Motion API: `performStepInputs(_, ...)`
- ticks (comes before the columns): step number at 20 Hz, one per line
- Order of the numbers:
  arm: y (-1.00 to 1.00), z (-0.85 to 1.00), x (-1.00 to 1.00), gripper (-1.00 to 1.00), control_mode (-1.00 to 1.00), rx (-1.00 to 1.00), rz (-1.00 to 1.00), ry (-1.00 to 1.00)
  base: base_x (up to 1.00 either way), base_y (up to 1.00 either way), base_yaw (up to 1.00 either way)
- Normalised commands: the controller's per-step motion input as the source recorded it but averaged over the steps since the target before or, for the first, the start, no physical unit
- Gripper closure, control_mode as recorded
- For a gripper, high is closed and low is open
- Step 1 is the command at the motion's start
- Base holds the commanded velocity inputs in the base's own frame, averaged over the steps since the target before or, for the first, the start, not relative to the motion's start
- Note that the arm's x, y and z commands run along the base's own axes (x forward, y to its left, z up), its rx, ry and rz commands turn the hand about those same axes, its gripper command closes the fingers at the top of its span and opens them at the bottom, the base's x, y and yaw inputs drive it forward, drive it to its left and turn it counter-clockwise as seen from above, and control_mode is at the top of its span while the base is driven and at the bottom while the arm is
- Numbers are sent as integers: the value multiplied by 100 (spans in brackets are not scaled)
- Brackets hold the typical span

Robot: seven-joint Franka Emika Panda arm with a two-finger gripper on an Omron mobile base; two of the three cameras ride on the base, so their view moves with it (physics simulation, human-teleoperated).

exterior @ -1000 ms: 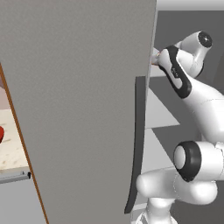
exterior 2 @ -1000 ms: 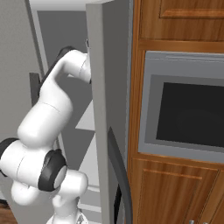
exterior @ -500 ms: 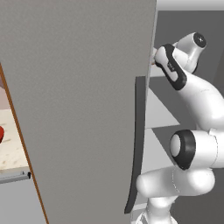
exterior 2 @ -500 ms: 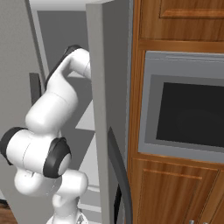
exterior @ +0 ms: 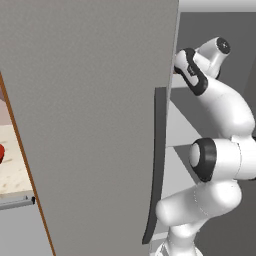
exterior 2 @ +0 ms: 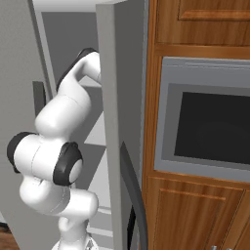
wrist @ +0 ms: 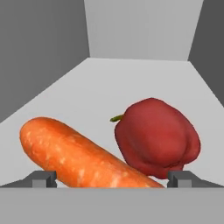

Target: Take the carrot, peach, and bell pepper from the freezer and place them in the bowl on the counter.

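In the hand view, the orange carrot [wrist: 83, 159] lies slantwise on the white freezer shelf [wrist: 131, 83], close in front of me. The glossy red bell pepper [wrist: 159, 138] sits just to its right and touches it. My gripper [wrist: 111, 179] is open, its two fingertips [wrist: 41, 178] spread wide to either side of the carrot's near end, gripping nothing. The peach is out of view. My arm [exterior: 215, 95] reaches into the grey freezer past its open door [exterior: 90, 100]. A red sliver of the bowl [exterior: 1, 152] rests on the beige counter [exterior: 15, 172] at far left.
The freezer door's dark bar handle [exterior: 156, 160] stands close beside my arm. Grey freezer walls [wrist: 39, 52] close in the shelf on both sides. To the right are a built-in oven [exterior 2: 210, 127] and brown wooden cabinets [exterior 2: 195, 215].
My arm has pushed further into the freezer, its elbow joint rising and the wrist sliding behind the door edge. The jaws have stayed wide.
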Motion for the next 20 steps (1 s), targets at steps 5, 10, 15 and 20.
performStepInputs(5, 0, -11, 24, 100, -100, 0, 0, 0, 0, 0, 0)
performStepInputs(10, 0, -14, 4, 100, -100, 0, 1, 0, 0, 0, 0)
performStepInputs(15, 0, -1, -23, 100, -100, 0, 0, 0, 0, 0, 0)
performStepInputs(20, 0, 0, -72, 100, -100, -3, 0, -7, 0, 0, 0)
